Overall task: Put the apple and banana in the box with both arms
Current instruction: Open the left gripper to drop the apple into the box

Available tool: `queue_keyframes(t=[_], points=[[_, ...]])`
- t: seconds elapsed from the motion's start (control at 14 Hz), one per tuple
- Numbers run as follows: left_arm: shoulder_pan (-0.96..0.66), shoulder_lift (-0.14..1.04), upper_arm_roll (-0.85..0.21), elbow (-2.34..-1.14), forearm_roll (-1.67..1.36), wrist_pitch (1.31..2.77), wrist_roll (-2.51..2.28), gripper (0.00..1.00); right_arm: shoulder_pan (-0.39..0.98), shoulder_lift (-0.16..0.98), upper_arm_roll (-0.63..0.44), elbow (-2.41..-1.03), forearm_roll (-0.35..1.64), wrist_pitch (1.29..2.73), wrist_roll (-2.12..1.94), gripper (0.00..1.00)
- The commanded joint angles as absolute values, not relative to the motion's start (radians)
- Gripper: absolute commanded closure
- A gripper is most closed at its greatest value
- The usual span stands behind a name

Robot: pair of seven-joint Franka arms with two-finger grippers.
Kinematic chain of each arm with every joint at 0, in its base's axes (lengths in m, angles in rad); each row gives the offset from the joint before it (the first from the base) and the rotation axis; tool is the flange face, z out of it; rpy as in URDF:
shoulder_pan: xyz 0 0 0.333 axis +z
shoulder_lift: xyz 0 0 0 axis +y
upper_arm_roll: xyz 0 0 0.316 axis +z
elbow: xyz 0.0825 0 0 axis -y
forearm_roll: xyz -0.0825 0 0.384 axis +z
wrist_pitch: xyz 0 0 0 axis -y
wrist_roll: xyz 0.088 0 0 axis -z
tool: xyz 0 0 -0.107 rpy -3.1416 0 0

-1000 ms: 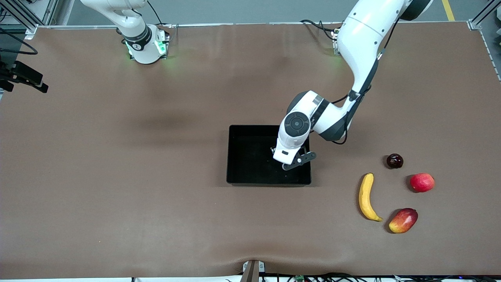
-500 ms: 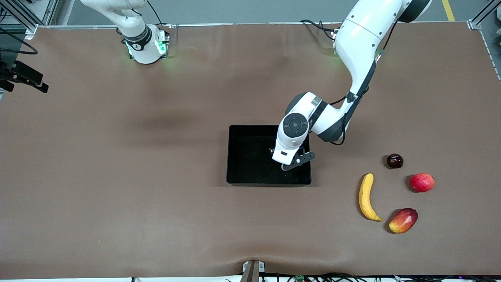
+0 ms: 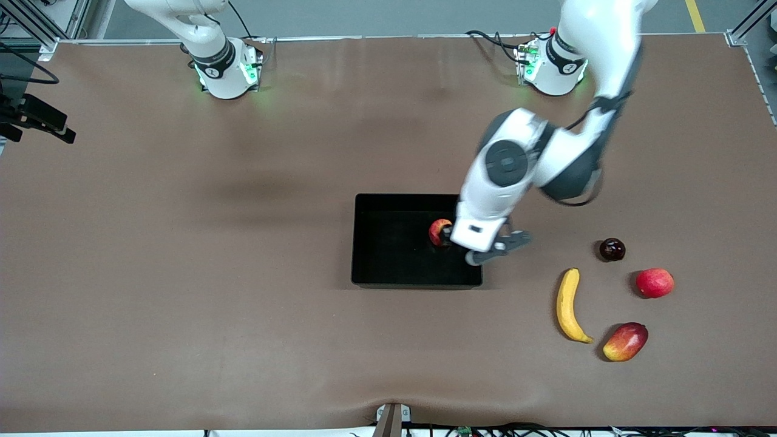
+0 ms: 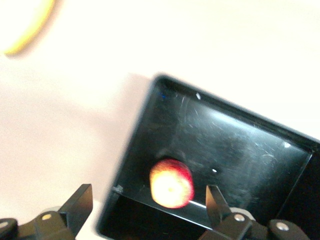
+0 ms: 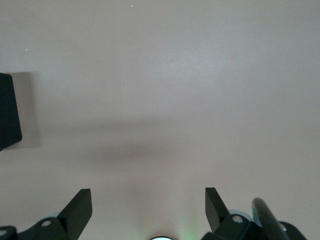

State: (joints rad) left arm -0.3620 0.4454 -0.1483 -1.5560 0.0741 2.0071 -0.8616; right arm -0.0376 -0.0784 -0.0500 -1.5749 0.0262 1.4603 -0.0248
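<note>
Tabletop: apple point(image 3: 438, 232) (boxed) under left gripper point(image 4: 150, 210)

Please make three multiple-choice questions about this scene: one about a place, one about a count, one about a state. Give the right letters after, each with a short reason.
1. Where is the apple?
A. in the box
B. beside the banana
C. in the left gripper

2. How many fruits lie on the table outside the box?
A. two
B. four
C. six

3. How are the left gripper's fingers?
A. shut on the apple
B. shut on nothing
C. open

Answers:
1 A, the apple rests on the black floor of the box.
2 B, banana, mango, red fruit, dark fruit.
3 C, the left wrist view shows the fingers apart, above the apple.
</note>
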Motion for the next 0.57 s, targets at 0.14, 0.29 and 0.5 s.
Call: queue_keyframes(t=[0.14,0.29,0.5], points=[[-0.168,0.446,-0.153,-1.537,0.087,1.965,-0.437,0.0,-0.052,-0.094,-0.046,-1.574,0.057,1.448,-0.029,0.0],[-0.105,0.495,-0.153,-1.516,0.083,1.977,-0.309,0.0,-0.048,-0.094,-0.046,-1.572,0.057,1.45,-0.029,0.0],[-0.054,0.612,-0.15,-1.421,0.086,1.993,-0.204,0.0,-0.044,-0.095,-0.044,-1.572,0.058,1.448,-0.029,0.0]])
